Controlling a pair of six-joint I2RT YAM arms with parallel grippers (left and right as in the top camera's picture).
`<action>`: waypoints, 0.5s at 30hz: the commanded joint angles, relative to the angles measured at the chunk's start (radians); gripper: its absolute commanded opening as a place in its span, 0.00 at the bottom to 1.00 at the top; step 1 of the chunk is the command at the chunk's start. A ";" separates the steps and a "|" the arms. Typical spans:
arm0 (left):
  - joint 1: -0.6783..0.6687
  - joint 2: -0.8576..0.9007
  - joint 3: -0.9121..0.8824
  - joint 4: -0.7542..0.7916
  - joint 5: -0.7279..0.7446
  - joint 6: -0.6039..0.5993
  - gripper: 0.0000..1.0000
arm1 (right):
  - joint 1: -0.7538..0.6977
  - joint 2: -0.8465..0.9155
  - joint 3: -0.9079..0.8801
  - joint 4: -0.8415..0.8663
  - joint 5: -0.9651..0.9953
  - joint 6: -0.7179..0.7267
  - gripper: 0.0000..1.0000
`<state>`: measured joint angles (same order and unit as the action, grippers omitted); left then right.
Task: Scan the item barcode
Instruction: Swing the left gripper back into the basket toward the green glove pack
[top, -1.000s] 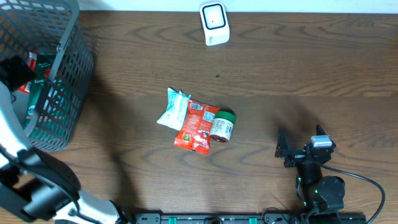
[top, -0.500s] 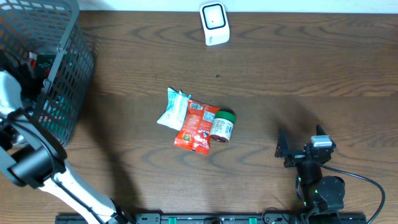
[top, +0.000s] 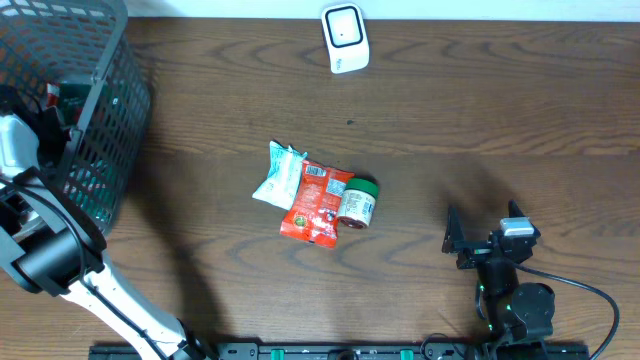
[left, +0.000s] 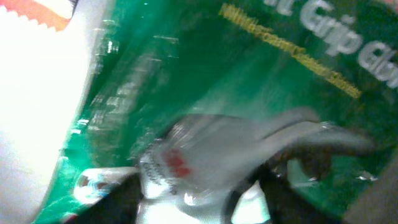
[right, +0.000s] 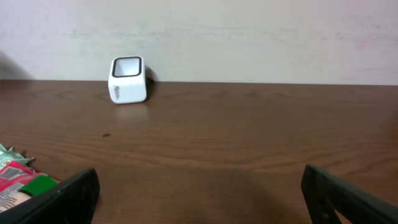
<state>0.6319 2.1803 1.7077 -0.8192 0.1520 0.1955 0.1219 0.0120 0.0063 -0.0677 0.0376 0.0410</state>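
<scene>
The white barcode scanner (top: 344, 38) stands at the table's far edge, also in the right wrist view (right: 127, 79). My left arm reaches down into the grey mesh basket (top: 115, 120) at the left. In the left wrist view a green packet of grey gloves (left: 249, 81) fills the blurred frame. My left gripper (left: 186, 205) has a shiny fold of that packet between its dark fingers; how tightly they hold it does not show. My right gripper (top: 483, 225) rests open near the front right, with nothing between its fingers (right: 62, 199).
A white pouch (top: 277, 175), a red pouch (top: 315, 203) and a small green-lidded jar (top: 357, 203) lie together mid-table. The basket holds more packets, one white with a red edge (left: 37, 12). A black cable (top: 590, 295) runs by the right arm's base.
My left arm has pushed deeper into the basket, and its fingers have drawn in around the green packet. The right arm and the items on the table have not moved.
</scene>
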 joint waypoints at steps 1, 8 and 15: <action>-0.024 0.061 -0.009 -0.014 0.043 0.010 0.36 | -0.004 -0.005 -0.001 -0.004 0.002 -0.008 0.99; -0.024 0.004 0.007 -0.011 0.043 -0.058 0.07 | -0.004 -0.005 -0.001 -0.004 0.002 -0.008 0.99; -0.024 -0.164 0.021 0.039 0.042 -0.100 0.69 | -0.004 -0.005 -0.001 -0.004 0.002 -0.008 0.99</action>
<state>0.6155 2.1304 1.7134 -0.8017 0.1776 0.1268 0.1219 0.0120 0.0063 -0.0677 0.0376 0.0410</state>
